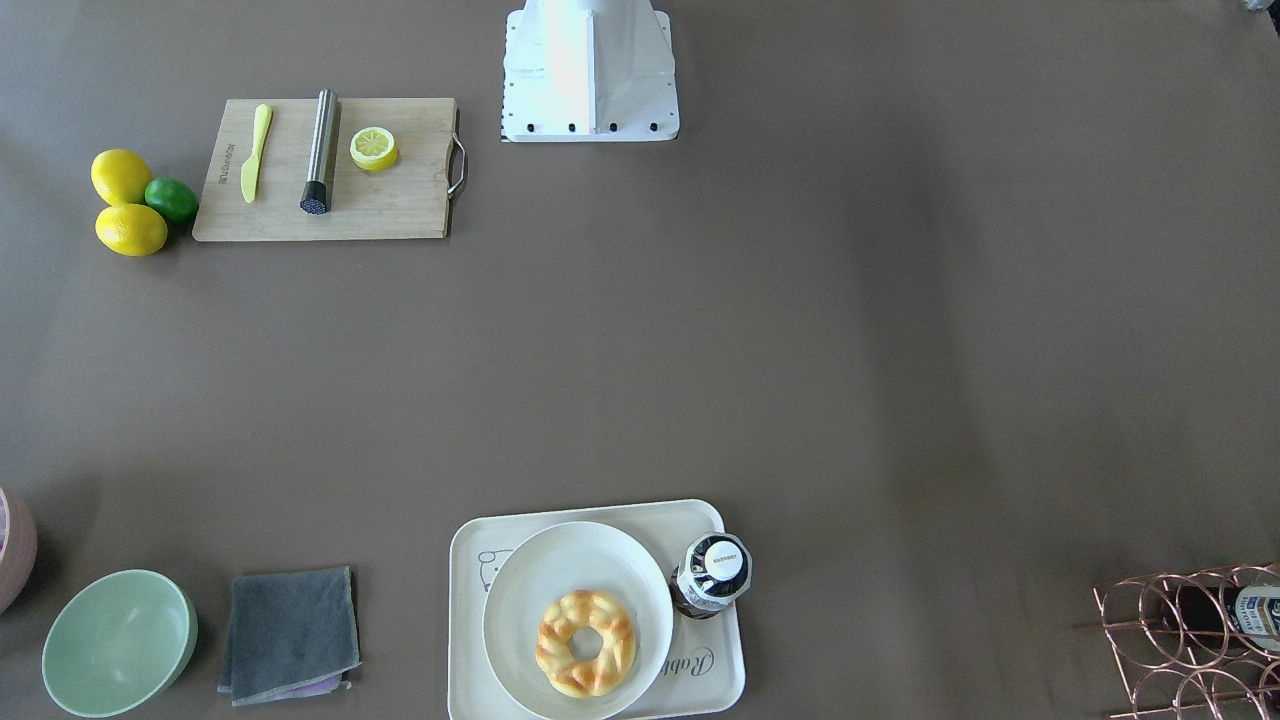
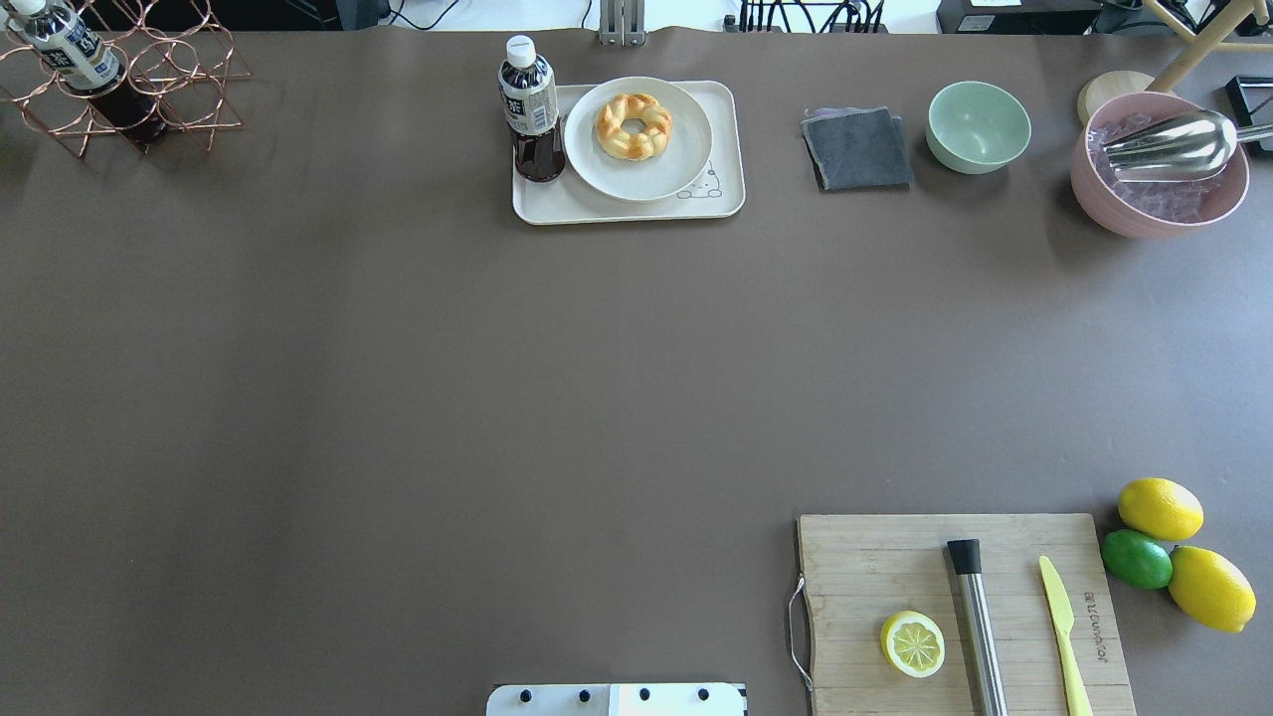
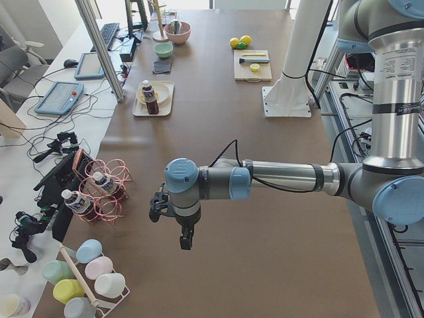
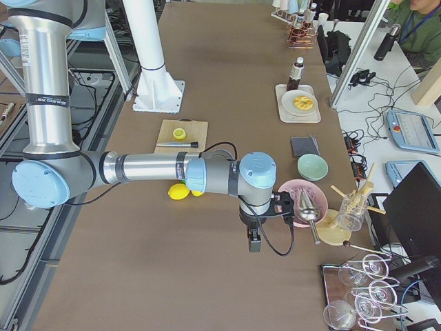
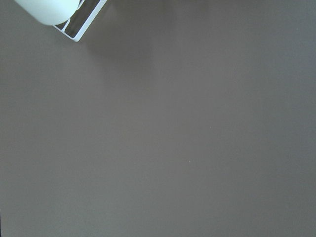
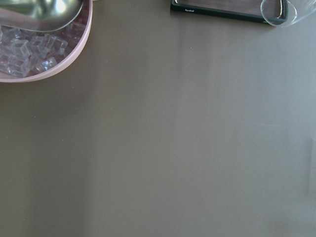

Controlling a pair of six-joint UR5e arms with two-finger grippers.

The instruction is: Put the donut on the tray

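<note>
Donut (image 2: pixel 634 126) lies flat in the middle of a round white plate (image 2: pixel 656 177), and that plate sits on the tray (image 2: pixel 557 204), so you find it resting on the plate rather than on the tray's own floor. A dark bottle (image 2: pixel 532 109) stands upright on the tray just beside the plate. The overhead view gives you the rabbit drawing at one tray corner; the front-facing view gives you the script along the tray's rim instead. Neither of those views shows an arm. You see the left claw (image 3: pixel 186 240) only from the left end and the right claw (image 4: pixel 253 241) only from the right end, both pointing down above the surface (image 2: pixel 398 398), and you cannot tell how far either is parted, though neither grips anything. The right wrist view catches the rim of a pink bowl (image 6: pixel 84 39) of ice. The tray lies near the surface's far edge, with wide bare room between it and the robot.
</note>
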